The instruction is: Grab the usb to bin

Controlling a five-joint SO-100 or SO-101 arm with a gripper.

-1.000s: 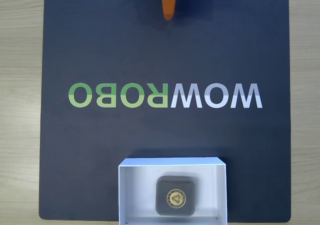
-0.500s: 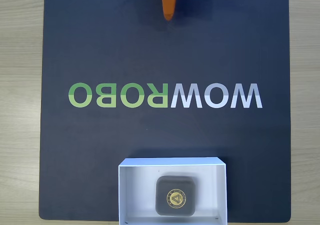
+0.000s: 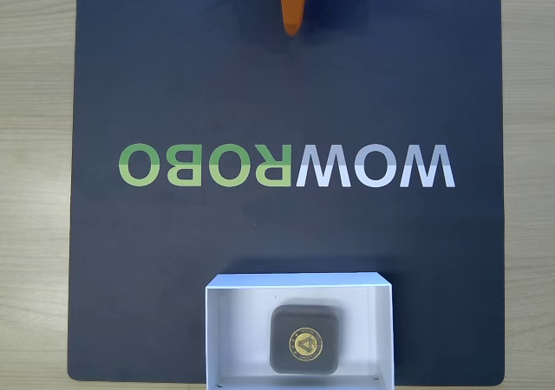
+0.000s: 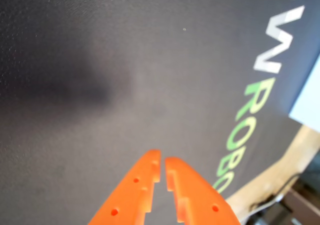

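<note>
fixed view from above: the usb (image 3: 303,341), a dark grey rounded-square case with a round gold emblem, lies flat on the white floor of the bin (image 3: 234,329), a little right of the box's middle and clear of its walls. the bin sits at the bottom edge of the dark mat (image 3: 173,78), below the upside-down "wowrobo" lettering (image 3: 286,165). the orange gripper (image 3: 293,28) pokes in at the top edge of the picture, tip pointing down toward the mat, well apart from the bin with the lettering between them. wrist view shows the gripper (image 4: 162,161) from behind, its two orange fingers drawn together with just a thin slit between the tips, nothing held, above bare mat. a pale wooden table (image 3: 35,191) borders the mat.
</note>
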